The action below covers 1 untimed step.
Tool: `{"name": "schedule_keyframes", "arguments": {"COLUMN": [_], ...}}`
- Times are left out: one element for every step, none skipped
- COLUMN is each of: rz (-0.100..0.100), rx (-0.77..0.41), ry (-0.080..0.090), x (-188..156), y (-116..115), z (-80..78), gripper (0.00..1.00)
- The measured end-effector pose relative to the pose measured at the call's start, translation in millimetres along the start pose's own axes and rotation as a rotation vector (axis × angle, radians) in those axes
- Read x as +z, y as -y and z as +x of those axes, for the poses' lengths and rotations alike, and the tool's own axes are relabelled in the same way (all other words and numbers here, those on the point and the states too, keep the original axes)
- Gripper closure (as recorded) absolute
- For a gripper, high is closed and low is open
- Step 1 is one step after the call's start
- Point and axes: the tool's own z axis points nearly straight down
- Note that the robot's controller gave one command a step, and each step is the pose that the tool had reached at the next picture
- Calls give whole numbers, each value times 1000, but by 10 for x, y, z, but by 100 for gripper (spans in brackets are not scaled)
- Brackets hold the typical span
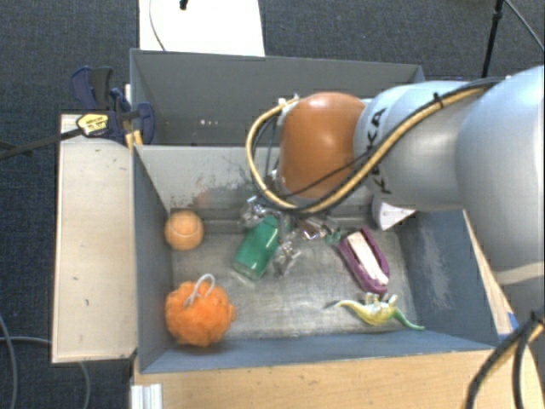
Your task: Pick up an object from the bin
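gripper [271,235] at bin [213,100] centre, right over tilted green bottle [255,250] | open/closed: can't tell | from bottle: orange ball [184,230] 9 o'clock, orange puff [198,313] 7, purple case [366,261] 3, toy lizard [379,311] 4

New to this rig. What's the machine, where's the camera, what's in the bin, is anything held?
One camera looks down into a grey metal bin from above, slightly to one side. The big grey shape from the right is a robot arm; the orange dome is its wrist cover. Under it the gripper is down at a green cylinder-shaped thing near the bin's middle; whether that is gripped cannot be told. Loose on the floor: a pale orange ball at left, an orange mesh pouf with a white loop at front left, a purple-and-white thing at right, a yellow-green toy lizard by the front wall.
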Motion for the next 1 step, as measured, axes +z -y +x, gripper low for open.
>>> {"name": "schedule_keyframes", "arguments": {"rz": [-3], "rx": [-19], "ry": [4], "x": [164], "y": [63], "z": [6], "gripper": [100]}}
